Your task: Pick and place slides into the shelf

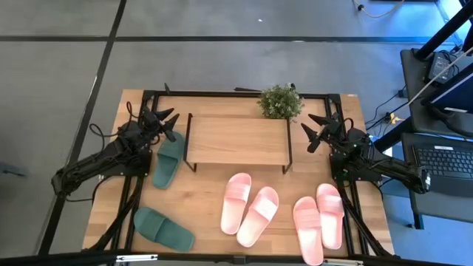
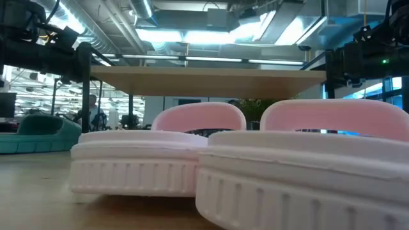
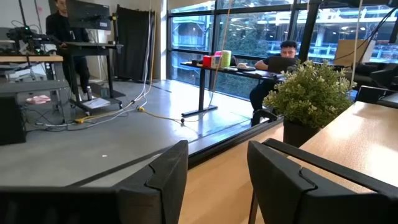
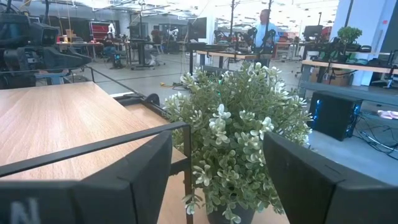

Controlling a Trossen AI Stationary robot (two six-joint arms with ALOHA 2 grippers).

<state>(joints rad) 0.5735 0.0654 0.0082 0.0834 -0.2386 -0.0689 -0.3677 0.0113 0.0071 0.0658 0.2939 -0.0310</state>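
The shelf point(image 1: 236, 140), a low rack with a light wood top and thin black legs, stands in the far middle of the table. One dark green slide point(image 1: 168, 159) lies flat just left of it, and another point(image 1: 164, 229) lies at the near left. Two pink slides point(image 1: 247, 208) lie side by side in front of the shelf, and two more point(image 1: 319, 220) lie at the near right. My left gripper point(image 1: 166, 122) stands open beside the shelf's left end, past the green slide's far end. My right gripper point(image 1: 314, 131) stands open off the shelf's right end. Both hold nothing.
A small potted plant point(image 1: 281, 101) stands at the shelf's far right corner, close in front of my right gripper point(image 4: 217, 180). The black table frame point(image 1: 244, 94) runs along the far edge. People and desks show in the room beyond.
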